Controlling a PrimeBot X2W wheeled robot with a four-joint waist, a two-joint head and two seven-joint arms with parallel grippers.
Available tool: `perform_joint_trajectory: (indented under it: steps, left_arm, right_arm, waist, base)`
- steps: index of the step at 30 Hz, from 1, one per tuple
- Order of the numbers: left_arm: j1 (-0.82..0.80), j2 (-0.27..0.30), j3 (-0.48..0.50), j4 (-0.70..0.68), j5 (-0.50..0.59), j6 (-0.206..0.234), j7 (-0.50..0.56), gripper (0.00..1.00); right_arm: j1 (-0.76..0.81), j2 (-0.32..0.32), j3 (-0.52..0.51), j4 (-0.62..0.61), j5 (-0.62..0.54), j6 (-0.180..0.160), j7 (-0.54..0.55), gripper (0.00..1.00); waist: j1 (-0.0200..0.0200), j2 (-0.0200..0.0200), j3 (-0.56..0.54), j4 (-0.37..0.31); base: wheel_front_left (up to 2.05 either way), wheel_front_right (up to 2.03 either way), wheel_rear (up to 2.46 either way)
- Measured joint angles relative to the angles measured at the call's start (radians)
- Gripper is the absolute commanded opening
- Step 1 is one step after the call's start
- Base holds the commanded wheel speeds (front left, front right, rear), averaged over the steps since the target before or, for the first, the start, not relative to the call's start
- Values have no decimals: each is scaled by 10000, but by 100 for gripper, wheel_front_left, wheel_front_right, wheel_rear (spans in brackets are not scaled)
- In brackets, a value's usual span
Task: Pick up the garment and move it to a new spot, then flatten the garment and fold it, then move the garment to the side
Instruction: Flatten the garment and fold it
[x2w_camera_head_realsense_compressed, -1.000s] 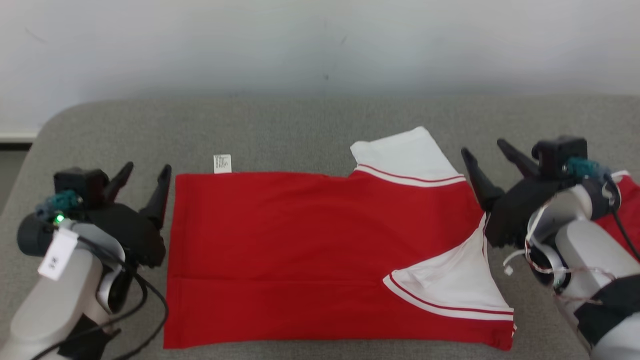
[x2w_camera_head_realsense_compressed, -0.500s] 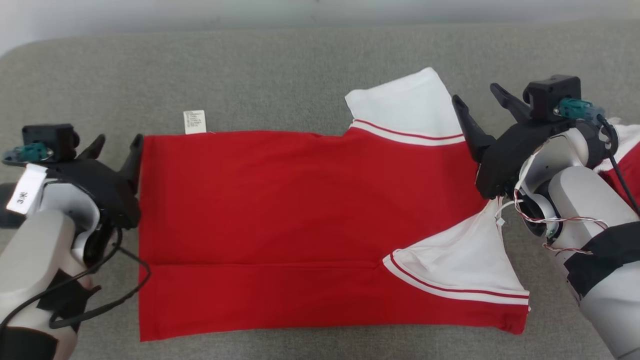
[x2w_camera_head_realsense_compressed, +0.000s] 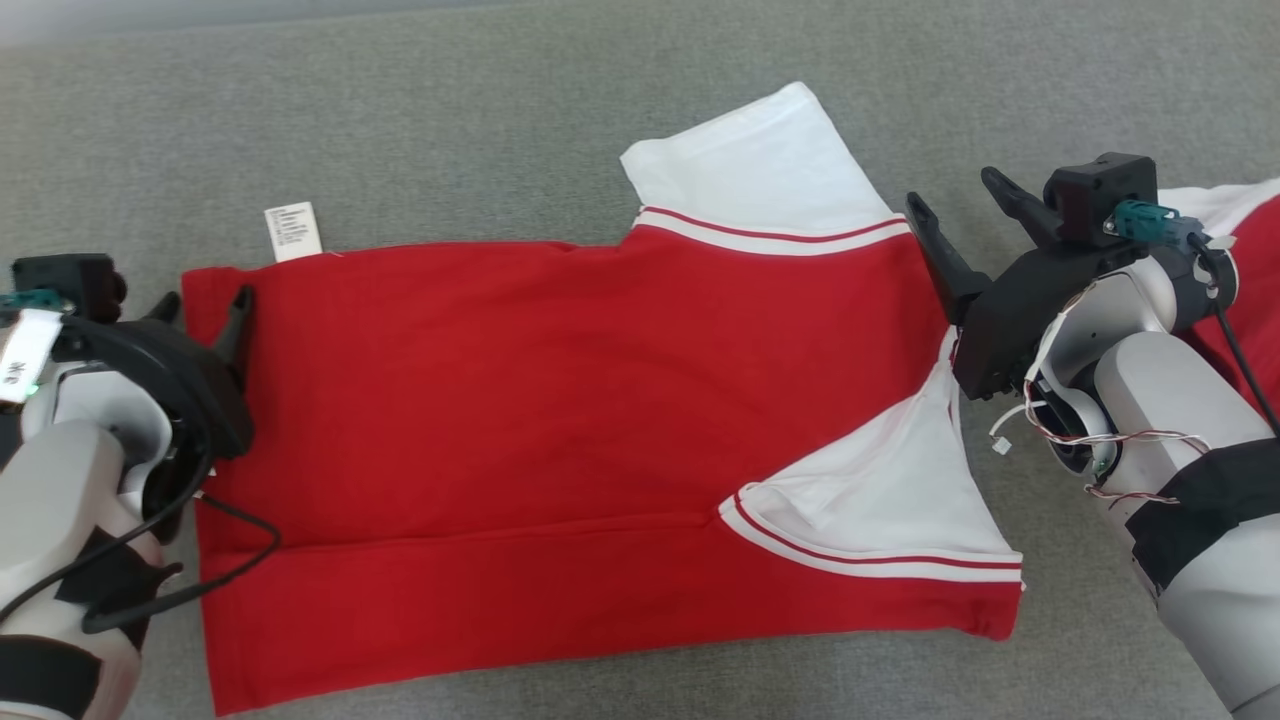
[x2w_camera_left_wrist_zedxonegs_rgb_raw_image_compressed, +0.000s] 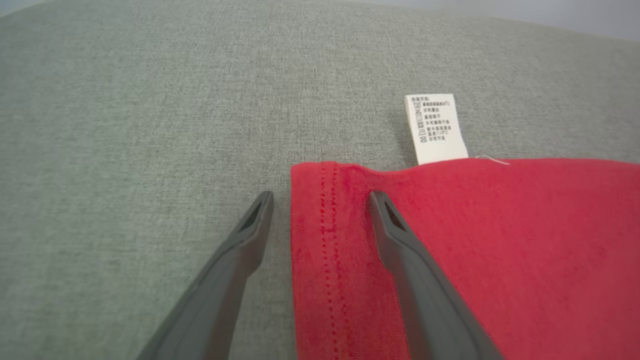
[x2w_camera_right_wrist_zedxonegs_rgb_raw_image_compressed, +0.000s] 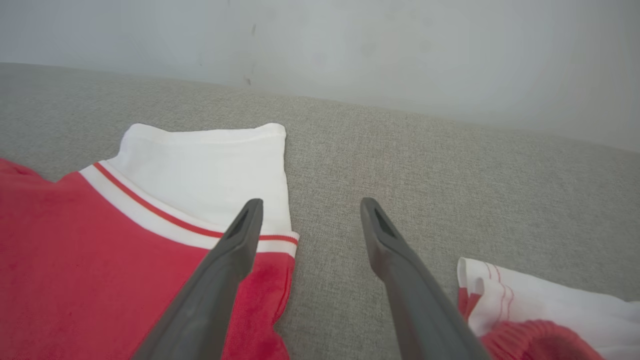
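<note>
The garment is a red shirt with white, red-striped sleeves, spread flat on the grey cloth surface. A white care label sticks out at its far left corner. My left gripper is open at that corner. In the left wrist view the left gripper straddles the stitched hem, one finger over red cloth and one over grey. My right gripper is open beside the far white sleeve. In the right wrist view one finger of the right gripper lies over the sleeve's edge. Neither holds anything.
A second red-and-white garment lies bunched behind my right arm, seen also as the crumpled garment in the right wrist view. A pale wall backs the surface. Bare grey surface lies beyond the shirt.
The head camera has tilted down, shifting the whole picture. My left gripper has moved from beside the shirt's left edge to over its hem. The right gripper keeps its place by the sleeve.
</note>
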Motion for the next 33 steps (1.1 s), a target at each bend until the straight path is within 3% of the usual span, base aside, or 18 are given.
perform_joint_trajectory:
  steps: [8,9,11,15,21,26,33]
  left_arm:
    - [-403,8,77,552,-171,-4,59,100]
    - [-442,-33,73,577,-171,0,58,60]
    - [-482,-77,42,587,-169,0,58,0]
    - [-736,-376,-100,593,-163,-8,67,0]
    - [-1109,-639,-345,598,-92,-8,25,0]
    - [-1413,-934,-587,583,-63,-8,-90,0]
    - [-1499,-1260,-867,495,-65,-12,-399,0]
  right_arm:
    - [-175,-33,50,-10,-125,58,-186,100]
    - [-175,-75,44,-6,-130,58,-188,100]
    - [-175,-123,25,2,-132,58,-188,100]
    - [-499,-75,59,288,-146,58,-15,100]
    - [-2346,431,159,1120,-290,81,625,100]
    - [-3348,823,153,2332,-280,-67,1258,100]
    - [-3957,880,59,3829,-263,-198,1852,100]
  waist:
    - [-1,-1,206,-216]
    - [-1,-1,232,-211]
    - [-1,-1,253,-194]
    - [0,-1,357,-69]
    - [0,-1,536,259]
    - [0,-1,692,643]
    - [0,-1,882,1188]
  base:
    - [0,0,0]
    - [0,0,0]
    - [0,0,0]
    - [0,0,0]
    - [0,0,0]
    - [0,0,0]
    - [0,0,0]
